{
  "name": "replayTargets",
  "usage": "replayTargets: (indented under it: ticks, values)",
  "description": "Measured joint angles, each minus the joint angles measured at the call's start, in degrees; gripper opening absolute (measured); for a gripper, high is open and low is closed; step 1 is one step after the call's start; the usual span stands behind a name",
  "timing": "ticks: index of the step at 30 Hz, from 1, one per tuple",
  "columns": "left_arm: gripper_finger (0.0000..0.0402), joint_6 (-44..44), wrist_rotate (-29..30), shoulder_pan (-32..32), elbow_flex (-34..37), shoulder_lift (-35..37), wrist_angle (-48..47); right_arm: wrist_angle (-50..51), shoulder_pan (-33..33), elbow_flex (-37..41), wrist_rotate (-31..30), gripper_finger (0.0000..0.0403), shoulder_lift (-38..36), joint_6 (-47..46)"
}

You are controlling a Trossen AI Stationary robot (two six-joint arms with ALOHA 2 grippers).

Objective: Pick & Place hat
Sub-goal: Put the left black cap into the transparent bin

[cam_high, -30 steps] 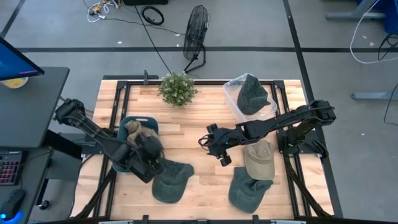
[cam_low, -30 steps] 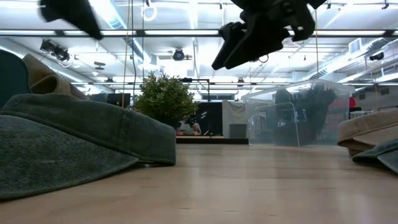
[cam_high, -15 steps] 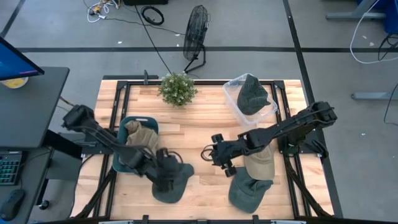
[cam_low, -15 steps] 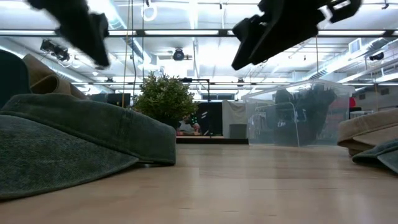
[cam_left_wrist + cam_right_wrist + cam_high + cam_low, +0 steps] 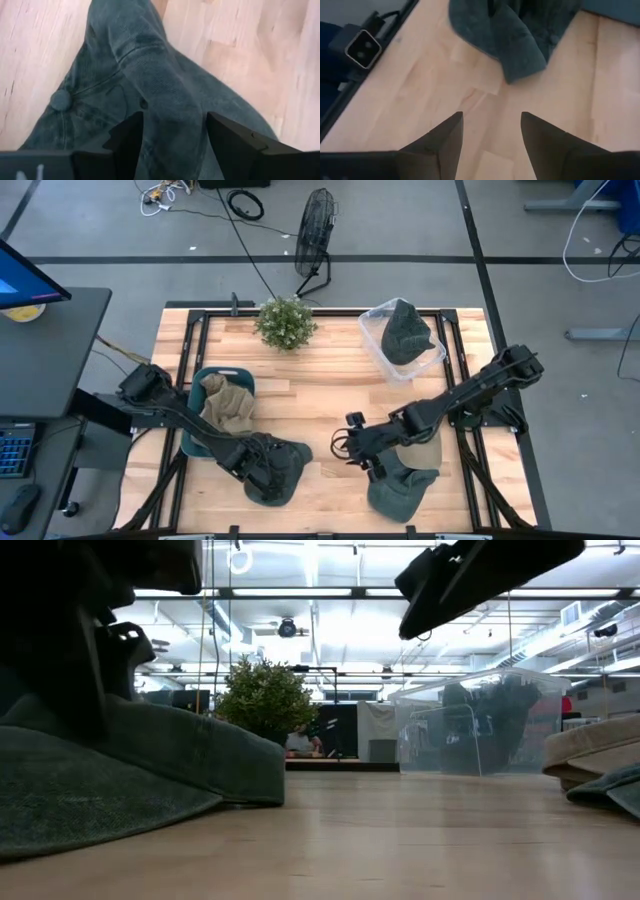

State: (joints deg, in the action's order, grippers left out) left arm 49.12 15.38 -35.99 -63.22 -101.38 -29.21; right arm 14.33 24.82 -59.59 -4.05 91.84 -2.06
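Observation:
A dark green hat (image 5: pixel 288 458) (image 5: pixel 150 65) lies crown-up on the wooden table near its front edge, left of centre. My left gripper (image 5: pixel 262 472) (image 5: pixel 172 140) is low over it, open, one finger on each side of a raised fold of the crown. My right gripper (image 5: pixel 356 450) (image 5: pixel 490 135) hangs open above bare wood between this hat and two more hats at the right: a tan hat (image 5: pixel 418 442) and a green hat (image 5: pixel 400 492) that it partly overlaps. My left gripper comes at the green hat from above, pointing down, its open fingers (image 5: pixel 125 145) astride a raised fold of the crown (image 5: pixel 170 100). Whether the fingertips touch the cloth I cannot tell. The hat lies flat on the table.
A blue bin (image 5: pixel 198 383) at the left holds a tan hat (image 5: pixel 228 405). A clear bin (image 5: pixel 372 328) at the far right holds a green hat (image 5: pixel 405 330). A potted plant (image 5: pixel 285 322) stands at the far edge. Bare wood lies in the middle.
My left gripper has moved from over the blue bin toward the table's near edge and right, and down onto the green hat. My right gripper has moved from the table's middle toward the near edge, ending beside the two hats on the right.

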Motion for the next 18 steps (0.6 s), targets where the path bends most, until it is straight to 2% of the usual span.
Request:
replayTargets:
  ticks: [7,10,13,18]
  values:
    - [0.0224,-0.3,0.0,0.0,0.0,0.1,3.3,-6.3,1.3,3.1,0.0,0.0204,0.1,-1.0]
    - [0.0211,-0.8,0.0,0.0,0.0,0.1,3.3,-9.2,1.5,4.0,0.0,0.0204,0.4,-0.9]
    - [0.0167,-2.2,0.0,0.0,0.0,0.1,3.5,-15.2,1.5,5.0,-0.2,0.0204,0.7,1.0]
    - [0.0052,-5.2,1.4,1.6,0.0,0.1,6.4,-30.7,0.6,6.2,-1.0,0.0204,3.3,9.0]
